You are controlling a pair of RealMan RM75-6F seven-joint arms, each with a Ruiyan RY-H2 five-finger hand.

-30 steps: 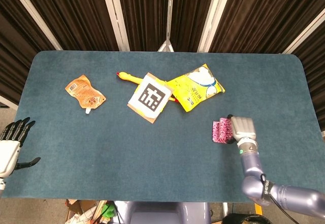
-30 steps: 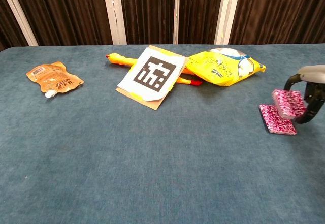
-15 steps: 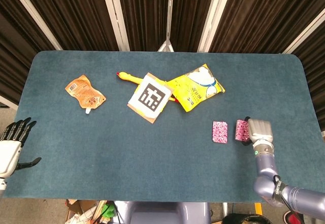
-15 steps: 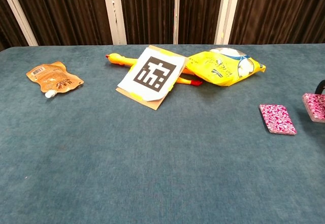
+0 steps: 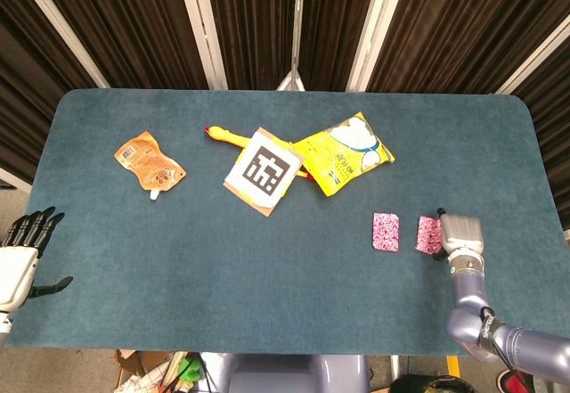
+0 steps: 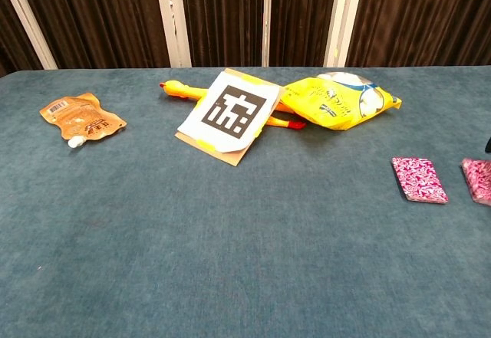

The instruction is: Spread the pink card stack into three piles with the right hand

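The right hand (image 5: 460, 233) is against a pink card pile (image 5: 428, 234) just right of another pile (image 5: 386, 232), grip not clear; no writing reads clearly.

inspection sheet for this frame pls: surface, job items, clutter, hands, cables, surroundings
Surface: blue-green cloth table, flat.
Job's things: first pink pile lying flat; second pink pile beside it, apart, at the right hand.
Clutter: orange pouch; marker card lying over a rubber chicken; yellow snack bag.
Hands: right hand against the second pile, grip not clear; left hand off the table edge, fingers apart, holding nothing.
Cables: a black one on the right forearm.
Surroundings: dark curtains with pale posts.
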